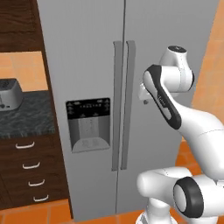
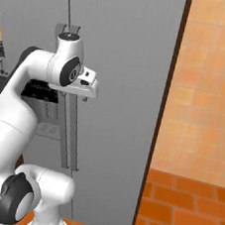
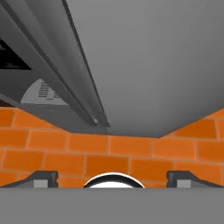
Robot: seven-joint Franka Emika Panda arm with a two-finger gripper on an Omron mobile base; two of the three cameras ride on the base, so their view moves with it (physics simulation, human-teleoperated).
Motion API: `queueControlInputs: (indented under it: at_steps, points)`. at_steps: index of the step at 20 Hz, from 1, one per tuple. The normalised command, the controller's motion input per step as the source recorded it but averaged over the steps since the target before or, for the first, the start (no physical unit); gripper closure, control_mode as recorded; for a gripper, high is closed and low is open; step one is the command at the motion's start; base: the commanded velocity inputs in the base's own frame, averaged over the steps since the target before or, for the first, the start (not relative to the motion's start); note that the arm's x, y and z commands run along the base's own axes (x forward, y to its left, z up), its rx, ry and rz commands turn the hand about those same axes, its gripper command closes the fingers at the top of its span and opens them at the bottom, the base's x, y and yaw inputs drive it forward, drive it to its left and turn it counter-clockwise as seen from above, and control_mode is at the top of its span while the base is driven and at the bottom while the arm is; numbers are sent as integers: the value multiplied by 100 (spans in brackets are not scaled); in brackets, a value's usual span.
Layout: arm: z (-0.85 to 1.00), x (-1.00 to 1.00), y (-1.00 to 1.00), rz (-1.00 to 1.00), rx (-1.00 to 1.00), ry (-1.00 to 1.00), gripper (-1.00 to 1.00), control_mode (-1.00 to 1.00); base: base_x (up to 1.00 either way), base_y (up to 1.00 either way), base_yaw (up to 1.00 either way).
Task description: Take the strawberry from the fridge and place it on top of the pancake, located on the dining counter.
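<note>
Claw (image 3: 112, 178) fingers wide apart, empty, before closed fridge (image 3: 148, 65) door

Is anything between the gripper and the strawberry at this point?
Yes. Both doors of the fridge are shut, with their handles side by side at the centre seam. The gripper hangs open in front of the right door.
</note>
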Motion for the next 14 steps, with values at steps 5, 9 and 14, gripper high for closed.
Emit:
queueControlInputs:
  at_steps: [5, 9, 14]
  points:
    - [0, 0, 0, 0, 0, 0, -100, 100, 0, 45, 0]
    - [0, 0, 0, 0, 0, 0, -100, 100, 0, 44, 0]
    - [0, 0, 0, 0, 0, 0, -100, 100, -5, 16, 0]
